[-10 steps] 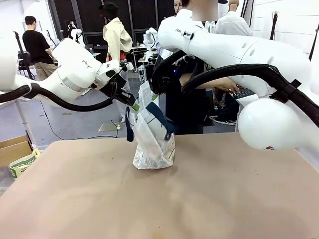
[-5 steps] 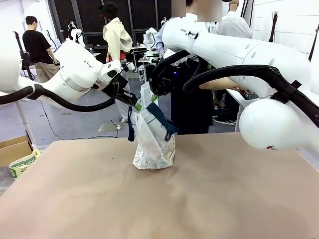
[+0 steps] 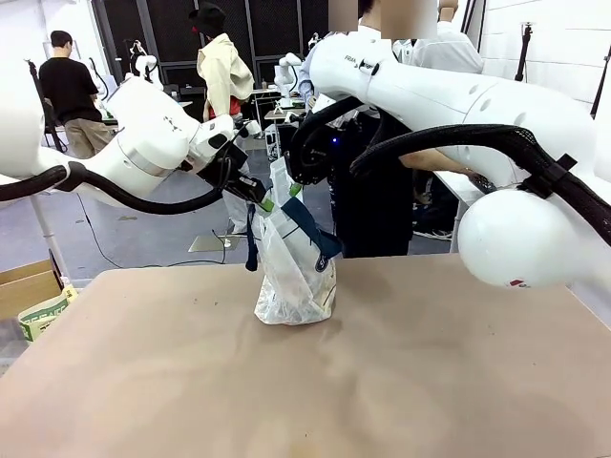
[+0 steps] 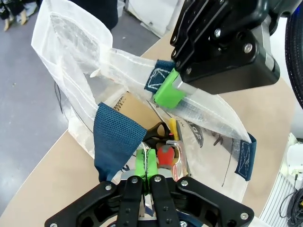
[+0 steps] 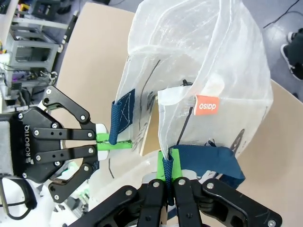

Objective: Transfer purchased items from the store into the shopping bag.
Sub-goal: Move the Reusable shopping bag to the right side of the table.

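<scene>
- Tension matters: left gripper (image 4: pixel 146 164) and right gripper (image 5: pixel 168 168) each pinch opposite rims of the shopping bag (image 3: pixel 294 272).
- Hold the mouth wide, level, upright on the table (image 3: pixel 382 382).

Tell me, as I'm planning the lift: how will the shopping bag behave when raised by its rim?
The shopping bag is probably floppy: its thin crinkled plastic drapes between the left gripper and right gripper, both pinched on its rim. It is likely light: few small items show inside. Released, it may slump or tip; its base looks narrow.
</scene>
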`<state>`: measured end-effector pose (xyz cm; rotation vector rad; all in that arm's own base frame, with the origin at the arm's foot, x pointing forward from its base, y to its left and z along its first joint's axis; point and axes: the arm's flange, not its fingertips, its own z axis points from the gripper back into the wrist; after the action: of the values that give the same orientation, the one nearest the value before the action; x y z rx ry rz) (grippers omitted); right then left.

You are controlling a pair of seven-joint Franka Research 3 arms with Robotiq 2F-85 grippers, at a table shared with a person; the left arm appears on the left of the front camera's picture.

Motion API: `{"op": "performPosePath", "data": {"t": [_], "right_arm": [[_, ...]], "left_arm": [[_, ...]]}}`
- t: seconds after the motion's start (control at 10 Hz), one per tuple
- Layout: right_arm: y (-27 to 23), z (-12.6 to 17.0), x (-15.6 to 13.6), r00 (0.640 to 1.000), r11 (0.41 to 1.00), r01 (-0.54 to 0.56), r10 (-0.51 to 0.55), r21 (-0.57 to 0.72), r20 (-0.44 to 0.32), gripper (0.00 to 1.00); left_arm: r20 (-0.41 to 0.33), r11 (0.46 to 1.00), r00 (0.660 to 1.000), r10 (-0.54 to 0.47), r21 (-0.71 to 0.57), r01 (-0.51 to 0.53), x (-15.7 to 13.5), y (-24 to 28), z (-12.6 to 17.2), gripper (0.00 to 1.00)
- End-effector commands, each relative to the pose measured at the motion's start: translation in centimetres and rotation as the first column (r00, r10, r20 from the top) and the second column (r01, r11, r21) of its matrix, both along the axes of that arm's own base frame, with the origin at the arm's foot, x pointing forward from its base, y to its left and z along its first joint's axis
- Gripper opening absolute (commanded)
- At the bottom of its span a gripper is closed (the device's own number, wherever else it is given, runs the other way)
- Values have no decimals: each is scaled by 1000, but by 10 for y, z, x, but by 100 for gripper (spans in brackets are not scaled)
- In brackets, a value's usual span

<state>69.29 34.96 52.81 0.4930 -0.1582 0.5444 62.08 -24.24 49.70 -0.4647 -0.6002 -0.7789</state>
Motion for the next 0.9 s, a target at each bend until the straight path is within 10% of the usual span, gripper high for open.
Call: {"op": "performPosePath", "data": {"t": [0.0,0.8], "right_arm": [[19,4,24,999,999,29,-30,-20,-43,0],[38,9,39,996,994,80,-78,75,-33,0]], "left_arm": [[-15,999,1000,8,-42,-9,7,-5,4,0],[-90,984,996,13,-174,-29,33,-22,-9,0]]}}
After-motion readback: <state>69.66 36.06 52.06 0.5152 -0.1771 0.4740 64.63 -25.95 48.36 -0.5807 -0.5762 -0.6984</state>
